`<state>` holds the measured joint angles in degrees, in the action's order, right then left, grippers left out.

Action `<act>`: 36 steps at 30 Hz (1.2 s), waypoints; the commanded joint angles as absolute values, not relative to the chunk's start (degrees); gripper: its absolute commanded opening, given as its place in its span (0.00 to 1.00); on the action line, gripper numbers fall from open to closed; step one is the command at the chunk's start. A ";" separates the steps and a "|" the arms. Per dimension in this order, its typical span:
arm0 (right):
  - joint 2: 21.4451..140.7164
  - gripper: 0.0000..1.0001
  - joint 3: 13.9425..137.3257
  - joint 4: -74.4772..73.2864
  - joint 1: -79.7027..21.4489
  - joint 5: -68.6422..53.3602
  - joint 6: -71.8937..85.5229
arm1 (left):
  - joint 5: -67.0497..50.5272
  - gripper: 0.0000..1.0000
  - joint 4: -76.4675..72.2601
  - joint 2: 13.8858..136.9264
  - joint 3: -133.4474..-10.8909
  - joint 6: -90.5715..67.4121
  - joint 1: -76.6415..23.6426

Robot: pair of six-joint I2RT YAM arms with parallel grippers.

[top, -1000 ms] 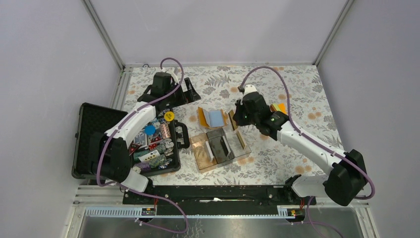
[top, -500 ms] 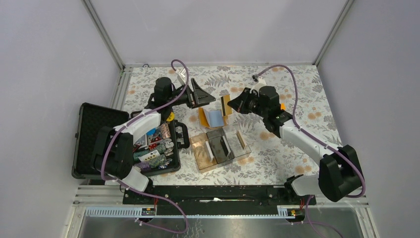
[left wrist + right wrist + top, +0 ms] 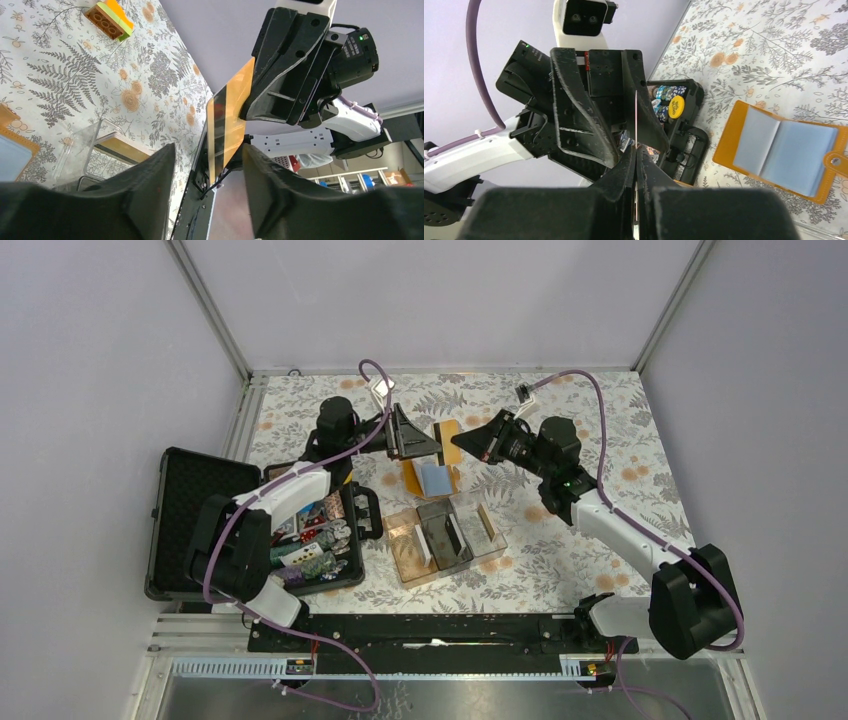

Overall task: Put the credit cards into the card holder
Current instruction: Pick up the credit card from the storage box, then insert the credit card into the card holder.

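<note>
Right claw (image 3: pixel 460 443) pinches an orange card (image 3: pixel 447 440) aloft near the open card holder (image 3: pixel 432 478); left claw (image 3: pixel 432 443) brackets it, half-open. Releasing before that grip is firm could drop the card.

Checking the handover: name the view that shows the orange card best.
Left wrist: the orange card faces it, black stripe plain. Right wrist sees only its thin edge; top external shows it small.

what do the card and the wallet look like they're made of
Card: likely rigid plastic, semi-gloss; thin, flat, unbent though held by one edge. Wallet: probably matte leather or imitation, orange cover; translucent bluish plastic sleeves inside.
</note>
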<state>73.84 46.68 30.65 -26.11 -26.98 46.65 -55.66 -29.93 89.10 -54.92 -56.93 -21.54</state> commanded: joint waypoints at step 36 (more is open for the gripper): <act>89.17 0.72 58.10 2.28 -28.59 0.47 21.87 | -25.17 0.00 21.72 107.21 -81.17 -36.75 -24.91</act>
